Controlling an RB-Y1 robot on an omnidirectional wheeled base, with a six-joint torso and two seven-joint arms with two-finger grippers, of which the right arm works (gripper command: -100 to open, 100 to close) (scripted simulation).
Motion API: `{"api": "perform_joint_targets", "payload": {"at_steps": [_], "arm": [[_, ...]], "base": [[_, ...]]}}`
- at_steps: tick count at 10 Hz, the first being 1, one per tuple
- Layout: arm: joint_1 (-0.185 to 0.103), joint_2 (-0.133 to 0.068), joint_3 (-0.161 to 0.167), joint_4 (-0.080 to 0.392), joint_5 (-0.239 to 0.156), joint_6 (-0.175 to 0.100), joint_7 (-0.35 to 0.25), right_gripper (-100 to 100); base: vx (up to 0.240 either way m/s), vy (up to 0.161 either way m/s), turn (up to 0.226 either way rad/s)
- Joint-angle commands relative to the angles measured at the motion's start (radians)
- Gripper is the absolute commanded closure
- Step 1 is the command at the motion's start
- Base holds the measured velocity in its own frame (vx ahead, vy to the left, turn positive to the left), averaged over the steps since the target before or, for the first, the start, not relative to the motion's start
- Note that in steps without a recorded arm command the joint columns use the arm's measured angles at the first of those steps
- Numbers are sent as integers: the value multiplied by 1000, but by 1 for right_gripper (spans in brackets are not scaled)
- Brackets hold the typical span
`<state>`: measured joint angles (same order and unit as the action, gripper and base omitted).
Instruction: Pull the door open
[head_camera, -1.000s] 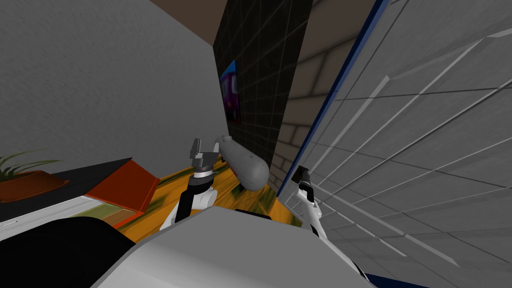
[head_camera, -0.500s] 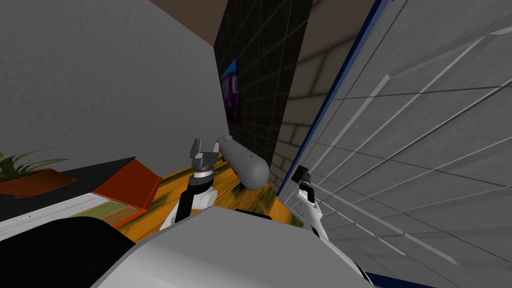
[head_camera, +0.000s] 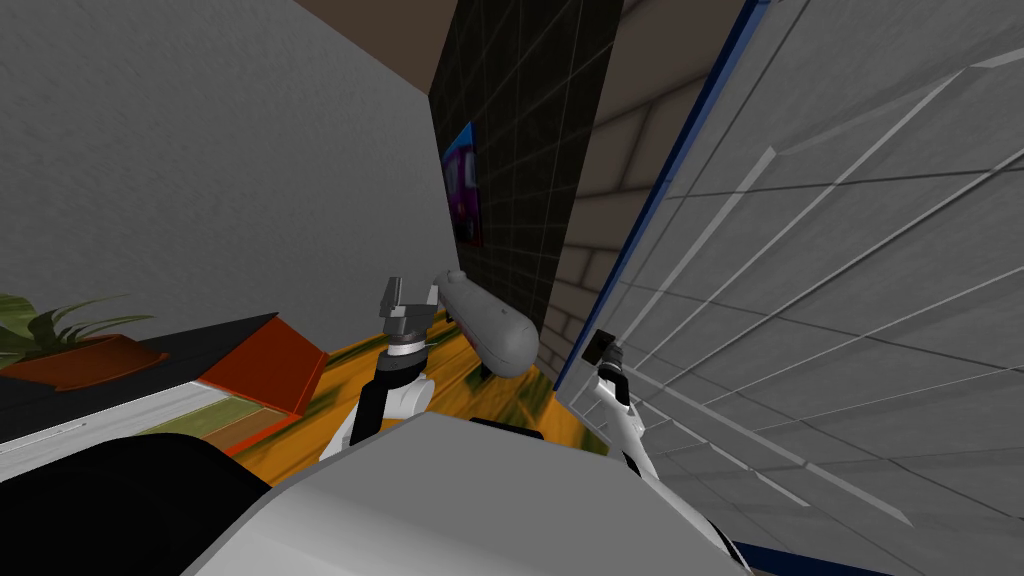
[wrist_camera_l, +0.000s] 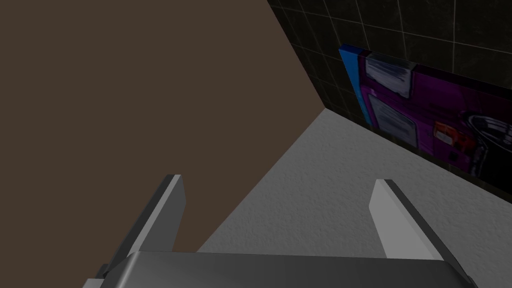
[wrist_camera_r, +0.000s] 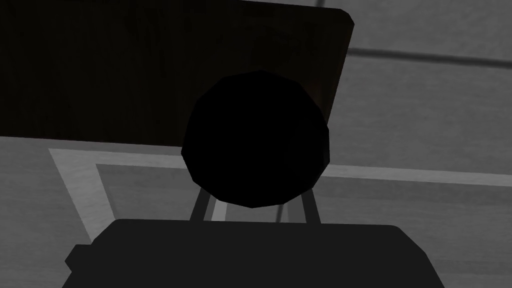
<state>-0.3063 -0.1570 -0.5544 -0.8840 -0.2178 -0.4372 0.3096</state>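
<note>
Door (head_camera: 850, 250) is the big grey panelled slab taking up my whole right side in the head view, with a blue edge (head_camera: 660, 210) running up along it. Its knob (wrist_camera_r: 255, 137) is a round black ball. It sits in front of a dark plate (wrist_camera_r: 150, 70) on the door face.

Right gripper (head_camera: 600, 347) is up against the door near that blue edge. From the wrist camera, its two fingers (wrist_camera_r: 201, 210) come up on either side of the knob, closer together than they'd sit when spread, so they're clamped on it. The fingertips are hidden behind the ball.

Left gripper (head_camera: 410, 297) is raised in front of me, well away from the door. Its blades (wrist_camera_l: 395, 215) are spread wide with nothing between them.

Other stuff around:
- a black tiled wall (head_camera: 520, 150) straight ahead, with a purple and blue picture (head_camera: 462, 195) hanging on it
- a grey capsule-shaped thing (head_camera: 490, 325) between the left gripper and the door's edge in the head view; can't tell how near it is to the gripper
- an orange floor (head_camera: 340, 385) underneath
- a plant (head_camera: 50, 325) in an orange pot (head_camera: 85, 362) way off to my left
</note>
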Motion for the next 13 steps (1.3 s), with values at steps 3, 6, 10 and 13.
{"api": "perform_joint_targets", "payload": {"at_steps": [3,6,10,13], "arm": [[-7,-6,39,-8,-44,-10,-95,100],[-3,-16,65,-6,-86,-12,-174,100],[2,-26,92,-4,-129,-13,-260,100],[4,-30,104,-3,-150,-14,-302,100]], "base": [[-33,-4,12],[-27,-3,18],[-23,-1,9],[-27,-4,12]]}}
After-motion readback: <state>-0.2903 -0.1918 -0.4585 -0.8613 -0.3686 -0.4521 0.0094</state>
